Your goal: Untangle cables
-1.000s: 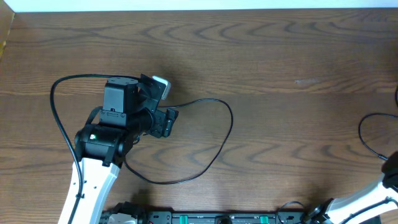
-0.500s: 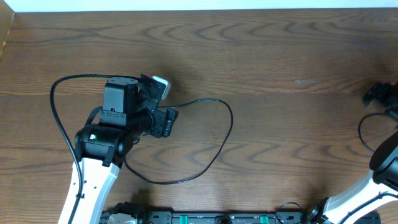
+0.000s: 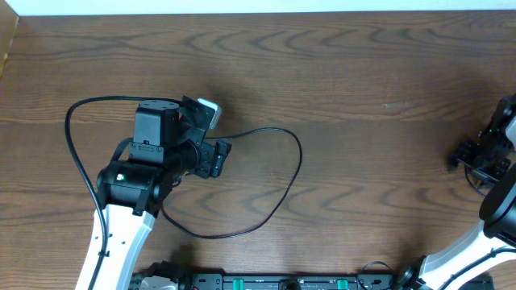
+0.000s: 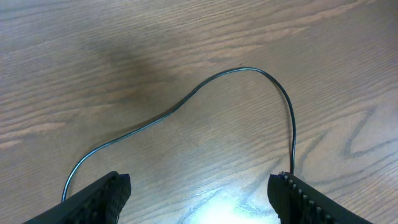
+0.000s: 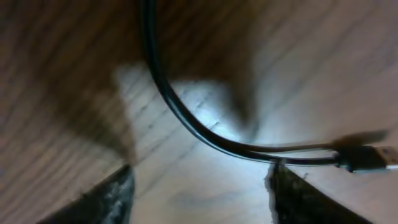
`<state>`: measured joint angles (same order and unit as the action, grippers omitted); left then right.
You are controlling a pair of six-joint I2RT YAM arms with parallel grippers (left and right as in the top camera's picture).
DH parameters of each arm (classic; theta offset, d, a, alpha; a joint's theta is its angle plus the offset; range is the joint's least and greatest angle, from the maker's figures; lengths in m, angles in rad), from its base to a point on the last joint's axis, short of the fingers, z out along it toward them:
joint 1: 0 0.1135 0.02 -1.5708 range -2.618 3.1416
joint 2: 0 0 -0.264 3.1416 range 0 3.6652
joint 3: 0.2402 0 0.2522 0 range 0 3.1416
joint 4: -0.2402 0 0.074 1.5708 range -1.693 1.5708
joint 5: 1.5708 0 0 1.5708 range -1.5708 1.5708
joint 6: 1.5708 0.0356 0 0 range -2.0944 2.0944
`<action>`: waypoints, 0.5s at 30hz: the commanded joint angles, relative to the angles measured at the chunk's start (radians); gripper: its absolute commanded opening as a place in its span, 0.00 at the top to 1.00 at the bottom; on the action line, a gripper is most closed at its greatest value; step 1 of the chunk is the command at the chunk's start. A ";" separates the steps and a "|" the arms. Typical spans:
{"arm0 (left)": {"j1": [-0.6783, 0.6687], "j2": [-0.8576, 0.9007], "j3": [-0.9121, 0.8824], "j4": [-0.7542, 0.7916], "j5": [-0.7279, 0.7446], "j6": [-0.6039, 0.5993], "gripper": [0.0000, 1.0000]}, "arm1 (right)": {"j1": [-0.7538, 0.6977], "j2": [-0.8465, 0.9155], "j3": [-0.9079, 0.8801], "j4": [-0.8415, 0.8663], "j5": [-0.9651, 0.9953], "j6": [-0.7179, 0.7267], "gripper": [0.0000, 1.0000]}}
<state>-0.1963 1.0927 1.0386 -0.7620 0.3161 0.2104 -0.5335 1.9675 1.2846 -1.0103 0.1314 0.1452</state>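
A thin black cable [image 3: 297, 169] lies in a wide loop on the wooden table, to the right of my left gripper [image 3: 214, 151]. In the left wrist view the loop [image 4: 249, 70] arcs across the table ahead of the open, empty left gripper [image 4: 199, 193]. My right gripper [image 3: 472, 153] hovers at the table's right edge over a second black cable [image 3: 476, 184]. In the right wrist view this cable [image 5: 186, 118] curves past the open right gripper [image 5: 199, 186] and ends in a small plug [image 5: 367, 158]. Neither gripper holds anything.
A thicker black wire [image 3: 71, 145] belonging to the left arm loops out to the left. The table's left edge [image 3: 6, 48] is at the far left. The arm bases sit along the front edge [image 3: 282, 282].
The right arm has come into the overhead view from the right edge and moved toward me and left, over the second cable. The left arm and the looped cable have not moved.
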 commanded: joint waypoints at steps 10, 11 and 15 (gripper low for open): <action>0.005 -0.002 0.006 -0.006 0.012 0.003 0.23 | -0.040 0.002 -0.126 0.146 -0.030 0.086 0.50; 0.005 -0.002 0.006 -0.008 0.012 0.003 0.23 | -0.047 0.002 -0.135 0.161 -0.030 0.086 0.50; 0.005 -0.002 0.006 -0.013 0.012 0.003 0.23 | -0.079 0.002 -0.148 0.208 -0.050 0.086 0.49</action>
<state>-0.1963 1.0927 1.0386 -0.7692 0.3164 0.2104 -0.5907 1.9194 1.1843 -0.8230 0.0708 0.2050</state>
